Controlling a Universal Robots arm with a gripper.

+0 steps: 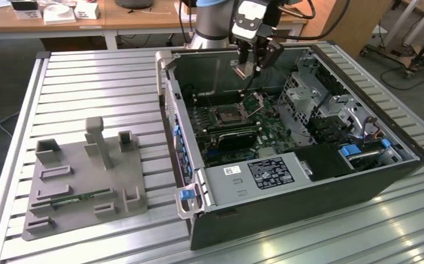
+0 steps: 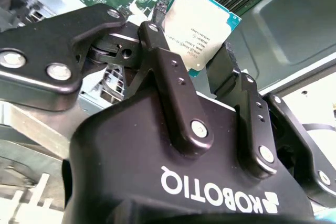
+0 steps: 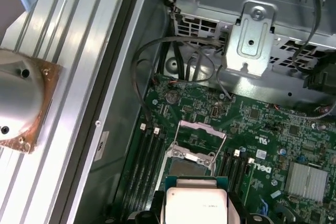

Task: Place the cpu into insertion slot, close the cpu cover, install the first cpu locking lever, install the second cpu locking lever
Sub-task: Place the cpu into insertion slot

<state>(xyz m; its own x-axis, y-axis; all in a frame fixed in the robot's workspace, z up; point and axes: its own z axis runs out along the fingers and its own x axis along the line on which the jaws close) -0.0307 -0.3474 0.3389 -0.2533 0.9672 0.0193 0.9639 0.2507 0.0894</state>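
My gripper (image 1: 246, 67) hangs above the open computer case (image 1: 359, 181), shut on the cpu (image 1: 243, 70). In the second wrist view the black fingers (image 2: 157, 51) clamp two opposite edges of the cpu (image 2: 198, 22), a silver-topped square on a teal board. The insertion slot (image 1: 225, 116) lies on the green motherboard below and toward the exterior view's left of the gripper. The cpu cover (image 1: 255, 102) stands tilted up beside it. In the first wrist view the cpu (image 3: 195, 203) hovers just short of the insertion slot (image 3: 190, 167), with the raised cpu cover (image 3: 202, 131) behind.
Black memory slots (image 3: 149, 156) run along the socket. A silver drive cage (image 1: 311, 91) and loose cables (image 3: 157, 61) crowd one side. A grey fixture tray (image 1: 80, 181) sits on the slatted table at the exterior view's left. The case wall (image 1: 169, 99) rises beside the board.
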